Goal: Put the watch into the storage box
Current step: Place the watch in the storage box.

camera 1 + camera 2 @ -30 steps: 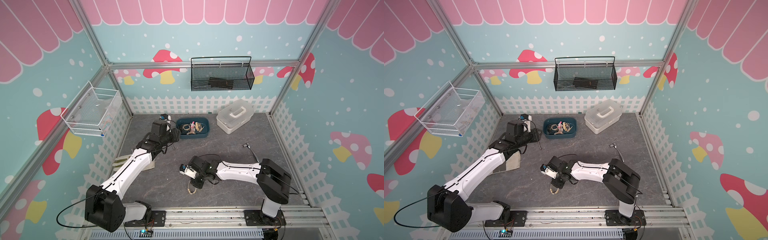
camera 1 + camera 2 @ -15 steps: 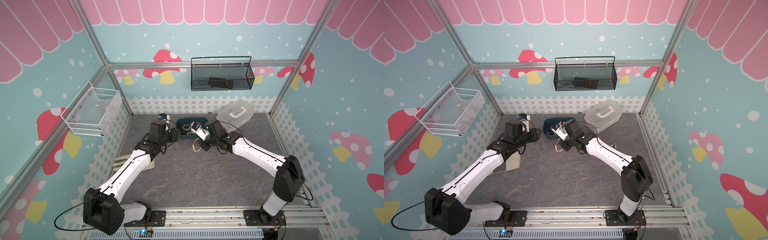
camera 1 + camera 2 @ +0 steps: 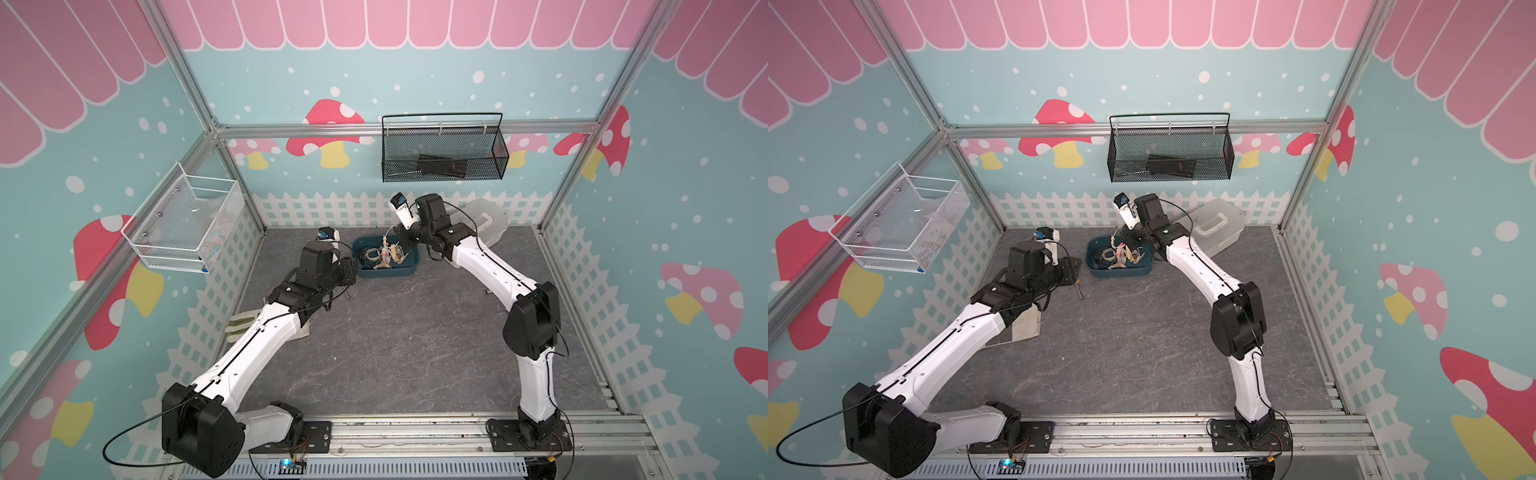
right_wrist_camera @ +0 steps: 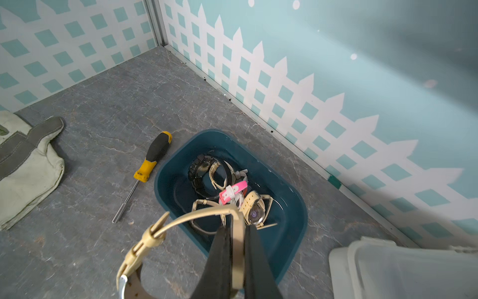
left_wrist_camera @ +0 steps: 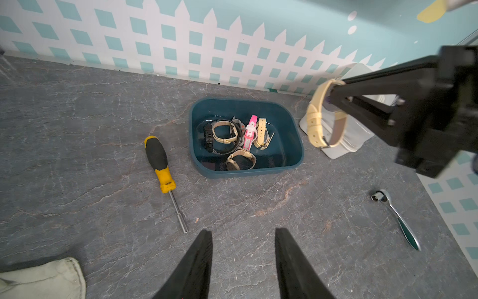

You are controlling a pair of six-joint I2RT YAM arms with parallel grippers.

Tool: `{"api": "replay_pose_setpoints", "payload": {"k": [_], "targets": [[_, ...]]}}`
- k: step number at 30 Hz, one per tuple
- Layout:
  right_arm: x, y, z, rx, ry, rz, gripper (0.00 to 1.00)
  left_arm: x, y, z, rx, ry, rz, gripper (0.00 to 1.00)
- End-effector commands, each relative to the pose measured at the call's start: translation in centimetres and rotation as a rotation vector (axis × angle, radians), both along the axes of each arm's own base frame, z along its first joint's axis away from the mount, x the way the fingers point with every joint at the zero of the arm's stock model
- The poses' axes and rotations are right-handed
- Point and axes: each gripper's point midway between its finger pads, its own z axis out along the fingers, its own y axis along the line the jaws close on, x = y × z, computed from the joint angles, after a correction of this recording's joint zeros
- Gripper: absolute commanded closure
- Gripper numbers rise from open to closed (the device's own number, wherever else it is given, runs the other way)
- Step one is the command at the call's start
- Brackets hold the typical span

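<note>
Lots of clutter around the dark teal-blue plastic storage box [image 5: 245, 165] with rounded corners, which sits on the grey stone-look tabletop [image 3: 395, 353] close to the far edge. Just off one side lies a yellow-and-black-handled screwdriver [image 5: 160, 165], near the box but not touching. Past that, toward the left edge, there's a pale canvas work glove [image 4: 25, 165]. On the other side of the box a white translucent plastic case [image 3: 484, 220] sits by the far right corner, and a small chrome ratchet wrench [image 5: 398, 217] lies further forward along the right edge. A black wire-mesh basket [image 3: 1169, 156] hangs on the back wall and a white wire basket [image 3: 187, 224] on the left wall. The box already has a pile in it – several beige-strapped watches, a black one and a pink strap [image 4: 232, 191].

The cream-strapped wristwatch [image 4: 155, 238] hangs in the air, its band pinched tight between the black fingers of the right gripper [image 4: 238, 253], strap loop drooping off to one side. From the right wrist view it's right above the box's near wall, not inside yet.

The left gripper [image 5: 243, 261] hovers high over bare tabletop beside the screwdriver tip – jaws spread, nothing between them.
</note>
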Motion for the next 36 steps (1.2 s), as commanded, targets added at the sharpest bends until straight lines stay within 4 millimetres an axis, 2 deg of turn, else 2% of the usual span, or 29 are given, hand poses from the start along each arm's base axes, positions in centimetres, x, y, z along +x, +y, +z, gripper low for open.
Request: {"api": "replay_pose_setpoints", "payload": {"k": [1, 8, 13, 19, 24, 29, 36], "targets": [[1.6, 1.5, 0.0, 0.028, 0.011, 0.005, 1.0, -0.4, 0.4, 0.1, 0.032, -0.01, 0.006, 0.57], [5.0, 3.9, -2.6, 0.036, 0.023, 0.009, 1.0, -0.4, 0.3, 0.0, 0.035, -0.009, 0.003, 0.57], [6.3, 4.7, -5.8, 0.041, 0.028, 0.004, 1.0, -0.4, 0.2, 0.0, 0.036, -0.01, 0.002, 0.57], [6.3, 5.0, -9.4, 0.0, 0.07, 0.011, 1.0, -0.5, 0.1, -0.2, 0.042, -0.006, 0.0, 0.57], [6.3, 5.1, -11.2, -0.021, 0.093, 0.016, 0.99, -0.3, 0.1, -0.3, 0.042, -0.002, -0.001, 0.57], [5.9, 5.3, -12.0, -0.029, 0.112, 0.03, 0.95, -0.3, 0.1, -0.3, 0.041, -0.003, -0.001, 0.57], [5.4, 5.7, -12.0, -0.016, 0.13, 0.056, 0.83, -0.4, 0.0, -0.2, 0.04, -0.005, -0.005, 0.57]]}}
